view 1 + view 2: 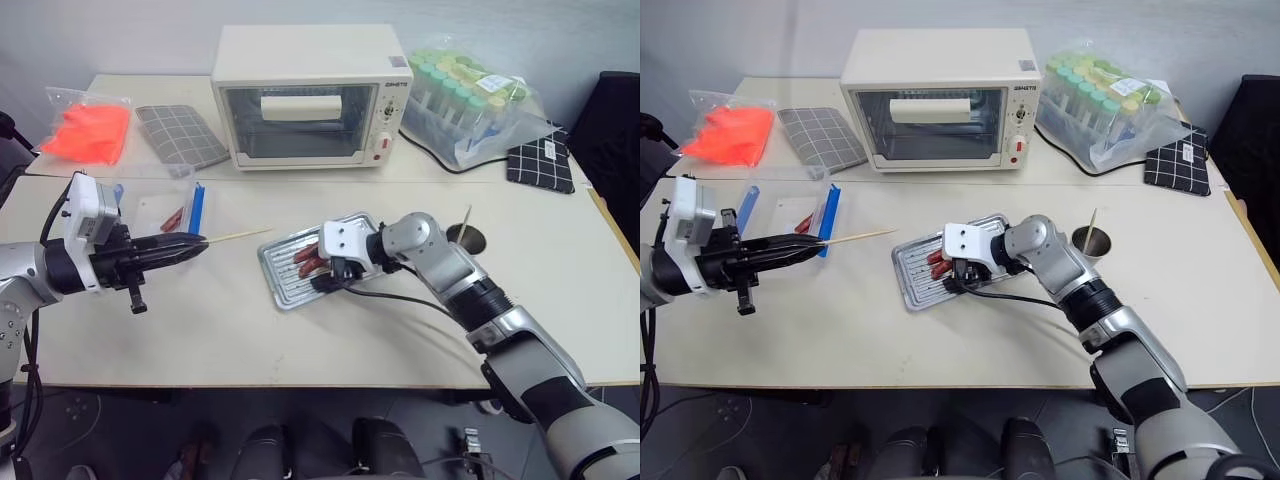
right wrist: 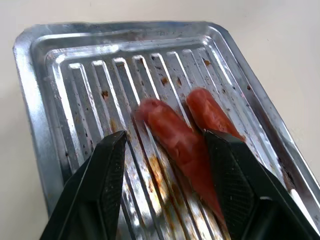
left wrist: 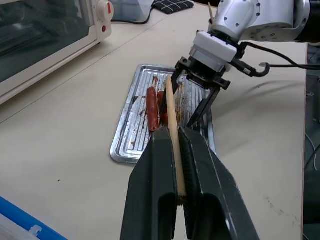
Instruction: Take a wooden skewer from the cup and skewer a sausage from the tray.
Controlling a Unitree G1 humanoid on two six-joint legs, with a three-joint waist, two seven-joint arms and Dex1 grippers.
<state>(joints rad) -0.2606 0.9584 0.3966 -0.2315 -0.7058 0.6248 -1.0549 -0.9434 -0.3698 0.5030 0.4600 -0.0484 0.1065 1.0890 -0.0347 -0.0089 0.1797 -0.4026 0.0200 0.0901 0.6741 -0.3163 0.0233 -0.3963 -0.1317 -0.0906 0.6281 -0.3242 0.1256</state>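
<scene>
My left gripper [image 1: 196,243] is shut on the wooden skewer [image 1: 238,236], which it holds level above the table, left of the tray, with the tip pointing at it. In the left wrist view the skewer [image 3: 171,112] runs out between the fingers. The silver tray [image 1: 280,272] holds two red-brown sausages. My right gripper [image 2: 167,150] reaches down into it, open, with one finger on either side of a sausage [image 2: 172,132]. The other sausage [image 2: 210,112] lies beside it, close to one finger. The grey cup [image 1: 468,238] stands right of the tray with one skewer [image 1: 467,218] upright in it.
A cream toaster oven [image 1: 305,95] stands at the back. A bag of capped tubes [image 1: 470,100] lies right of it. A clear box with blue clips [image 1: 170,205], an orange bag [image 1: 90,130] and a checked cloth [image 1: 180,135] are at the left.
</scene>
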